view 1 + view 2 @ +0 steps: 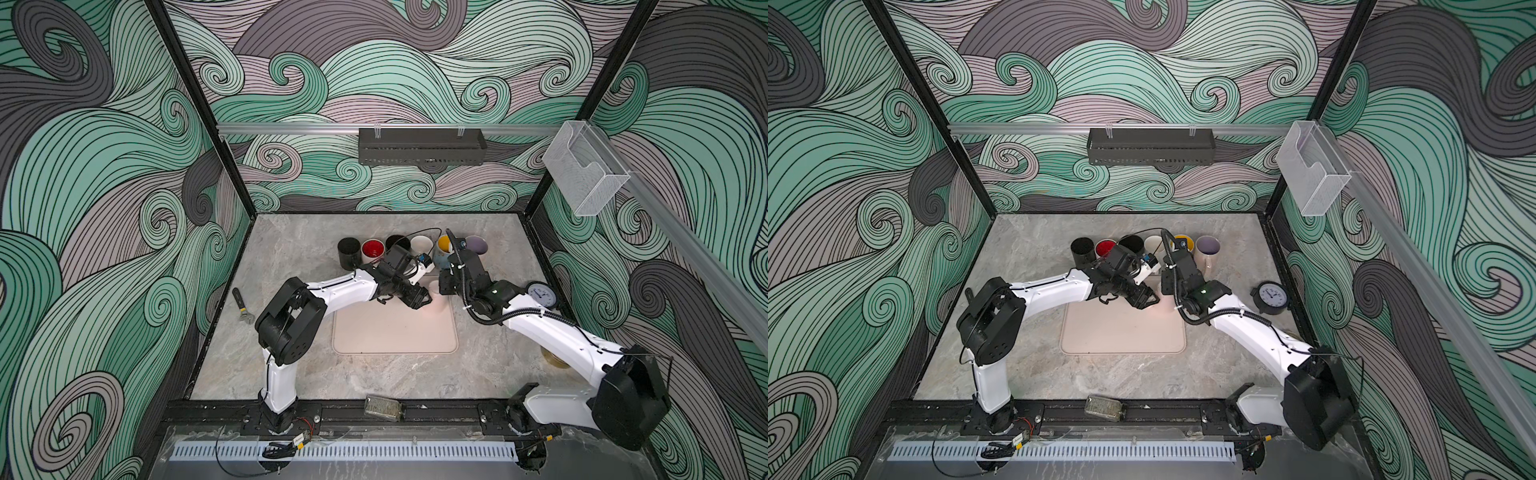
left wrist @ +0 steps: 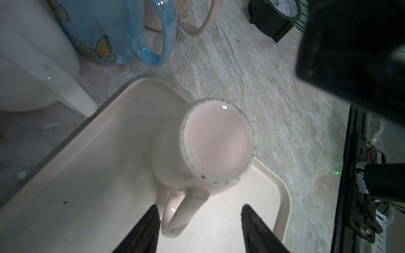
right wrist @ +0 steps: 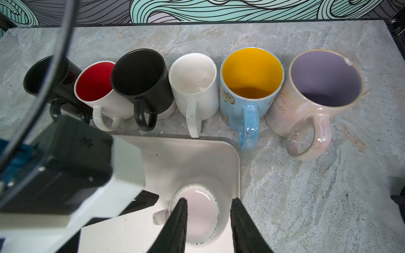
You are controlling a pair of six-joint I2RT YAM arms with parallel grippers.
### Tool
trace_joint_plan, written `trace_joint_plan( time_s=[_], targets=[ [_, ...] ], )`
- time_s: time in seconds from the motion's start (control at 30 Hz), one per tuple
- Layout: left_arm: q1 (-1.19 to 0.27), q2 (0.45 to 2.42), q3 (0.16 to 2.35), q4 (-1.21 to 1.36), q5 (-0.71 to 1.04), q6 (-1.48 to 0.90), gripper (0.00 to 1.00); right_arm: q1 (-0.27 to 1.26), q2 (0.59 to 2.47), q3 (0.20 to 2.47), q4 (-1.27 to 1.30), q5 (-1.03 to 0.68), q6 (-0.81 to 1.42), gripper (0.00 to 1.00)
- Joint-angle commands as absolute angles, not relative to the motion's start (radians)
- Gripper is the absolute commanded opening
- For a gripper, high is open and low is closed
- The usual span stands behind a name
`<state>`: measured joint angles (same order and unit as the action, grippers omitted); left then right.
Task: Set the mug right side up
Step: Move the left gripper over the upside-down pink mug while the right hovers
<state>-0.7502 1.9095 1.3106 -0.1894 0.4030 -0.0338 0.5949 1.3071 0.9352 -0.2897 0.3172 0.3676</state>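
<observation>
Left hand was down low over the tray, jaws standing open, 1 black finger on each side of the handle. No squeeze on it. The handle sat closer to 1 side, and whether it touched there, I couldn't tell.

The pink mug was upside down, its speckled base ring facing up. It was planted in the far right corner of the cream tray, with the handle pointing back toward the left arm.

Right hand hung above the mug's base, jaws part open with nothing gripped between them. From its own wrist view, 1 finger crossed the base and the other lined up with the mug's outer wall. From the left wrist view it was only a dark block, well clear of the mug.

Just past the tray's far edge, on the marble surface, stood a row of 6 mugs. All were upright with their handles turned toward the tray. The blue butterfly mug, yellow inside, stood second from the right end.

A clock lay face up near the surface's right edge. A wrench lay near the left edge.
</observation>
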Motion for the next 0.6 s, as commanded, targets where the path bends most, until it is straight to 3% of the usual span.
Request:
trace_joint_plan(
  time_s=[0.0,0.3,0.4,0.57],
  targets=[
    [-0.760,1.933,1.343,-0.182,0.436,-0.050,0.62,0.591,1.284,0.914,-0.286,0.354,0.354,0.35],
    [-0.782,1.926,1.308,-0.182,0.397,-0.076,0.57,0.589,1.279,0.905,-0.281,0.355,0.357,0.35],
    [-0.791,1.936,1.307,-0.198,0.379,-0.065,0.49,0.589,1.282,0.907,-0.281,0.354,0.356,0.35],
    [-0.815,1.951,1.332,-0.275,0.262,-0.030,0.50,0.589,1.280,0.906,-0.284,0.362,0.349,0.35]
  ],
)
